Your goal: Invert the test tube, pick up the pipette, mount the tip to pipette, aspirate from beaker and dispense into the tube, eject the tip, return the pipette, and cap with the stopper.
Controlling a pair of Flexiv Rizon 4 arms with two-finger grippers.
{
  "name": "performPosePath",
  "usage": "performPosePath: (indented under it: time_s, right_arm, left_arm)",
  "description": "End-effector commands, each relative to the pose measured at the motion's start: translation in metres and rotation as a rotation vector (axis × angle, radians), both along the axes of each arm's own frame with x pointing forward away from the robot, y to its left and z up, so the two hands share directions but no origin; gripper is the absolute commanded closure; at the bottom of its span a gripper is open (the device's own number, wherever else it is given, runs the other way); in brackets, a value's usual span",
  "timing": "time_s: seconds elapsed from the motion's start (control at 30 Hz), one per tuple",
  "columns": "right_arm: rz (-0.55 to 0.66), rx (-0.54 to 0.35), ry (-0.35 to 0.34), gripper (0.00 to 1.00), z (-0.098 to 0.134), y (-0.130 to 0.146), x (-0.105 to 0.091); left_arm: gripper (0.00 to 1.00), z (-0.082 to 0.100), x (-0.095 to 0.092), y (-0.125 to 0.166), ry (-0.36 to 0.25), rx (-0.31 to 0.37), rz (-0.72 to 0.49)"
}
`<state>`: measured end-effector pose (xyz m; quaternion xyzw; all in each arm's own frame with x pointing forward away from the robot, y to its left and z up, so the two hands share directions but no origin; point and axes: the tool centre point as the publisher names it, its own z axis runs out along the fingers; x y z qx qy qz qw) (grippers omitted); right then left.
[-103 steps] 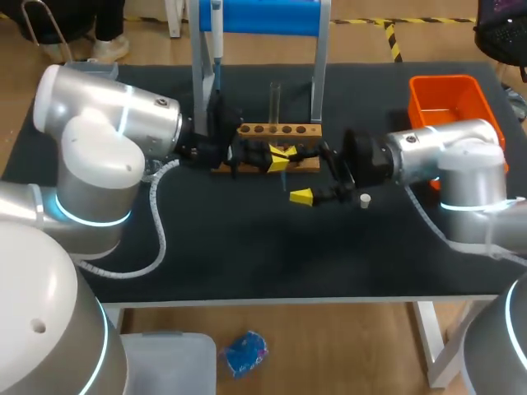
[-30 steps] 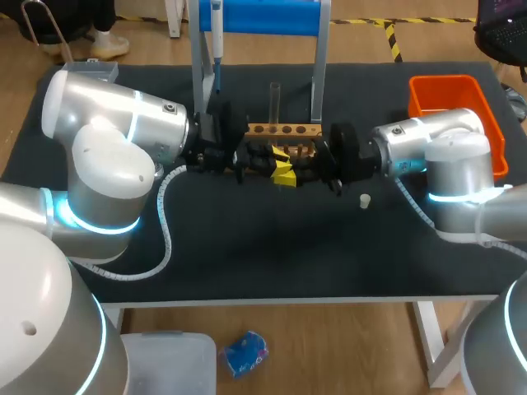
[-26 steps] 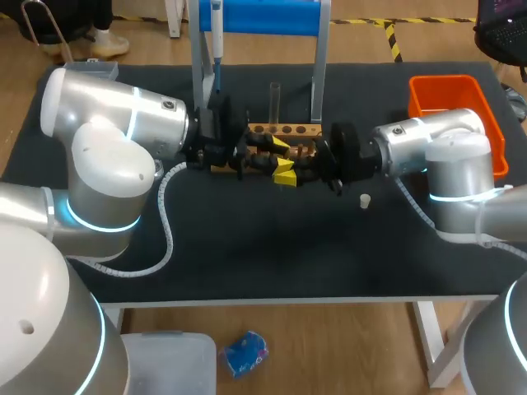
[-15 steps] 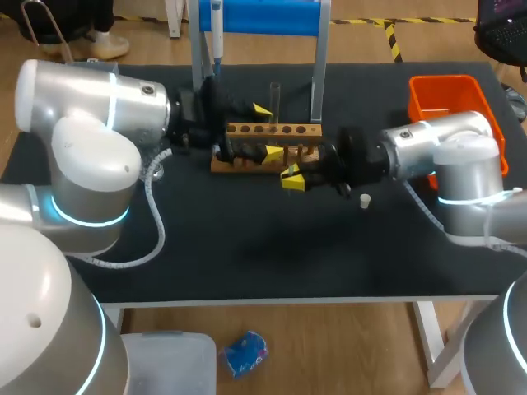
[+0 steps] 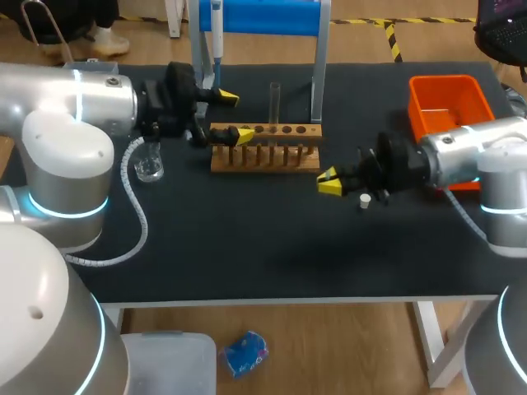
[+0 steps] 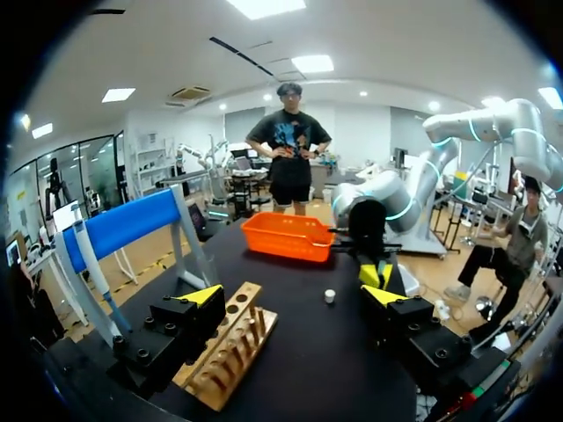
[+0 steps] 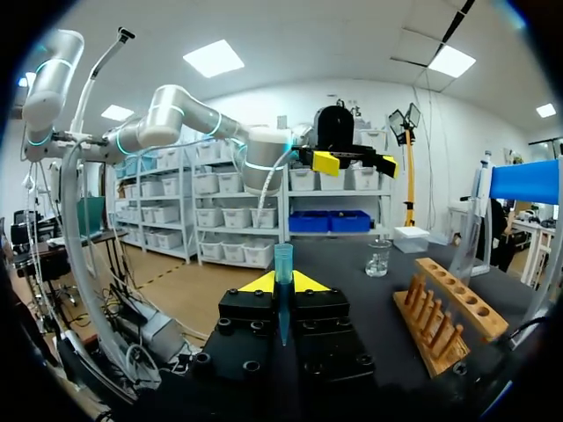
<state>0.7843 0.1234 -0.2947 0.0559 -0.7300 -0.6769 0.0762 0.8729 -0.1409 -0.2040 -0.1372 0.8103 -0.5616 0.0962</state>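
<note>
A clear test tube stands upright in the wooden rack. My left gripper hovers open and empty at the rack's left end; in the left wrist view its fingers straddle the rack. My right gripper is right of the rack, shut on a small bluish pipette tip that sticks up between its fingers. The pipette hangs on the blue stand. The beaker sits under my left arm. A white stopper lies just below my right gripper.
An orange bin stands at the back right, beside my right arm. The blue stand's two legs rise right behind the rack. My left arm's cable loops over the table's left part.
Both grippers have drawn away from the rack's front: the left one opened and moved back to the left, the right one moved right, now shut on the tip.
</note>
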Motion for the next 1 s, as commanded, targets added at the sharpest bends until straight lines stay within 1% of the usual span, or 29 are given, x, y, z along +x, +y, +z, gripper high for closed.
performPosePath:
  time_s: [0.03,0.13,0.8,0.87,0.9,0.97,1.0]
  right_arm:
    - [-0.05,-0.02,-0.01,1.0,0.006,-0.028,-0.016]
    - [-0.047,-0.011,-0.038,1.0,0.0,-0.053,-0.018]
    - [-0.047,-0.011,-0.038,1.0,0.0,-0.053,-0.018]
    - [-0.042,-0.012,-0.032,1.0,0.0,-0.054,-0.017]
    - [-0.029,-0.005,-0.025,1.0,0.0,-0.055,-0.016]
    - [-0.015,-0.016,-0.026,1.0,-0.001,-0.057,-0.016]
    - [-0.006,-0.019,-0.025,1.0,-0.001,-0.059,-0.017]
  left_arm:
    - [0.0,-0.003,0.002,0.006,-0.001,-0.017,0.027]
    - [0.0,-0.003,0.002,0.006,-0.001,-0.017,0.027]
    - [0.0,-0.003,0.002,0.006,-0.001,-0.017,0.027]
    - [0.0,-0.001,0.008,0.011,-0.011,0.012,0.05]
    - [0.0,0.0,0.012,0.014,-0.01,0.004,0.072]
    - [0.0,0.0,0.018,0.019,-0.016,0.029,0.099]
    - [0.0,0.001,0.022,0.022,-0.019,0.025,0.126]
